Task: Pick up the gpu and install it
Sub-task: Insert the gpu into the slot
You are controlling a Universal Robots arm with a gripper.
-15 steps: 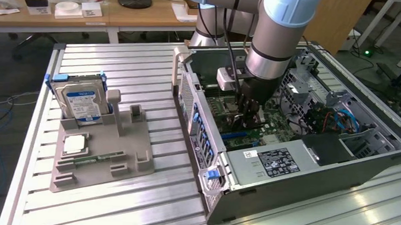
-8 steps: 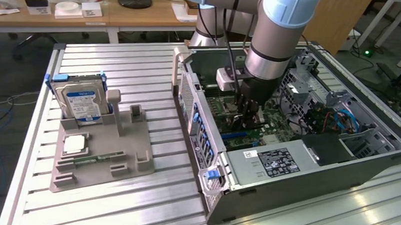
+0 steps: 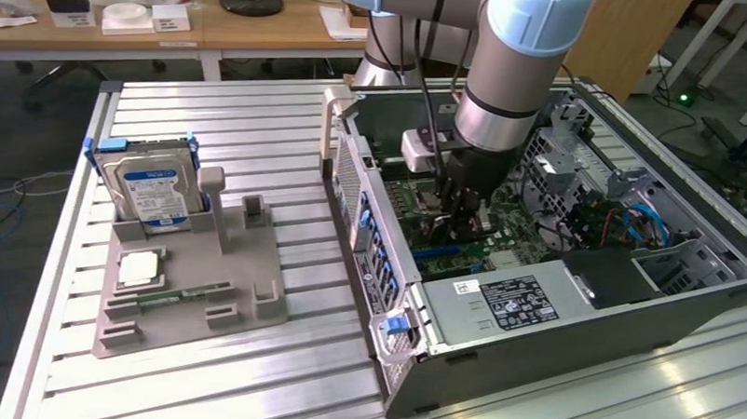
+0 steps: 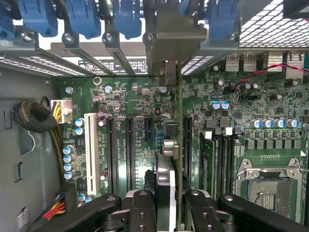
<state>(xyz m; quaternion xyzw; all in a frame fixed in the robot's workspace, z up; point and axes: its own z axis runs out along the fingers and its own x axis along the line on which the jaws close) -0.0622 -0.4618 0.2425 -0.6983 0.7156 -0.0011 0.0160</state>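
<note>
From the exterior view we see the arm reaching down into the open computer case (image 3: 558, 263), the gripper (image 3: 457, 233) low over the green board (image 3: 503, 235). We can make out a dark card between the fingers there, but not how it sits. Over on the exterior view's left, the grey holder (image 3: 191, 278) on the counter (image 3: 227, 121) carries the hard drive (image 3: 151, 188), a chip (image 3: 137, 268) and a memory stick (image 3: 178, 296), well apart from the case.

From the wrist view we look straight down past the black fingers (image 4: 141, 212), which sit close together, clamped on the gpu (image 4: 166, 164). We see the card edge-on, standing upright, its grey metal bracket (image 4: 169, 43) up against the slotted rear wall of the case, among the blue latches (image 4: 126, 17). The card hangs over the row of long black slots (image 4: 129, 150), near the white one (image 4: 90, 145).

The risk, as we judge it: we cannot tell whether the card's edge is lined up with one slot or sits between two. Pressed down off-line, it could jam on a slot wall, or the bracket could catch on the rear frame and tilt the card in the grip.
</note>
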